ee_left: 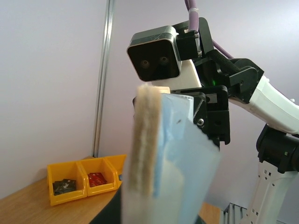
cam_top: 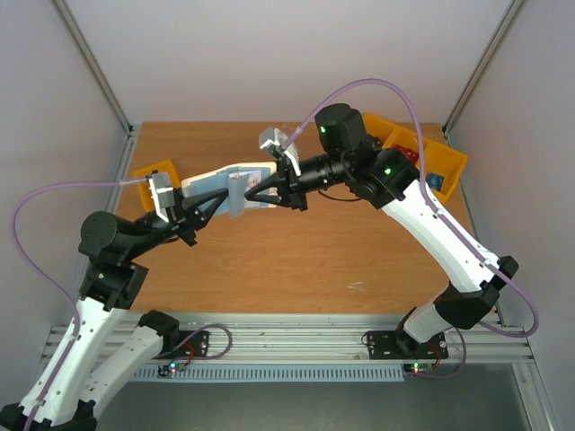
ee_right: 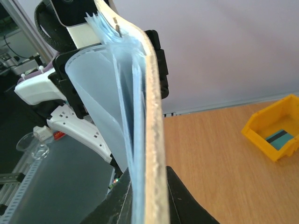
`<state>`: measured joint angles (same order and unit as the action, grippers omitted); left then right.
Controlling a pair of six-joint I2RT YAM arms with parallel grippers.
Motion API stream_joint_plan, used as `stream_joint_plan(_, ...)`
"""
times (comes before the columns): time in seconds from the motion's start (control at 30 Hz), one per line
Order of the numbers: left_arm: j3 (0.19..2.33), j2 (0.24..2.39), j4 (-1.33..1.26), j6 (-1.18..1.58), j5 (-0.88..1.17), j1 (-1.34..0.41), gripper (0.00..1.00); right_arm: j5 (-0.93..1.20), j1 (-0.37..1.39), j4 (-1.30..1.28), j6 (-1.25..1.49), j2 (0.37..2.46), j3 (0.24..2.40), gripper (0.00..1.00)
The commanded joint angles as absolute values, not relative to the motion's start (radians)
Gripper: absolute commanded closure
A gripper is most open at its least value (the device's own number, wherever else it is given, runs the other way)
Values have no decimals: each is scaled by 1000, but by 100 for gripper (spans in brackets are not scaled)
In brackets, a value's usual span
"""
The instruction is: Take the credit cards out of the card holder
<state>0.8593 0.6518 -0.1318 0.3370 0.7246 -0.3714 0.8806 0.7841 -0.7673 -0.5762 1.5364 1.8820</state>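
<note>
Both pairs of jaws are pinching narrow on the card holder [cam_top: 220, 184]: the left gripper [cam_top: 190, 214] is clamping its left end and the right gripper [cam_top: 269, 191] its right end, so it is hanging opened out above the table [cam_top: 296, 260], touching nothing else. Its long axis is running left to right between the two grippers, climbing slightly toward the right. The grey-beige outside seems to be facing the far side and the pale blue pockets the arm bases, with a loose flap [cam_top: 235, 199] drooping near the middle. No credit card is showing clearly in the holder. With both grippers busy, one would probably have to let go to reach a card — the freed half could then swing or fold shut. Pulling the ends apart might also be straining the fold, or slipping an edge out of a grip.
</note>
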Motion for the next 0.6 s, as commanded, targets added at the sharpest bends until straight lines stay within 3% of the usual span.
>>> stream_joint_plan(0.0, 843, 651, -188, 351, 730, -377, 100, 893, 811, -707, -552, 1561, 1924, 90)
stream_joint_plan(0.13, 837, 651, -172, 342, 724, -377, 99, 910, 812, -711, -536, 1572, 1942, 99)
stream_joint_plan(0.37, 813, 640, -135, 287, 725, -377, 48, 844, 811, -781, -545, 1570, 1969, 99)
stream_joint_plan(0.57, 804, 638, -112, 197, 748, -374, 31, 837, 814, -816, -540, 1566, 1984, 99)
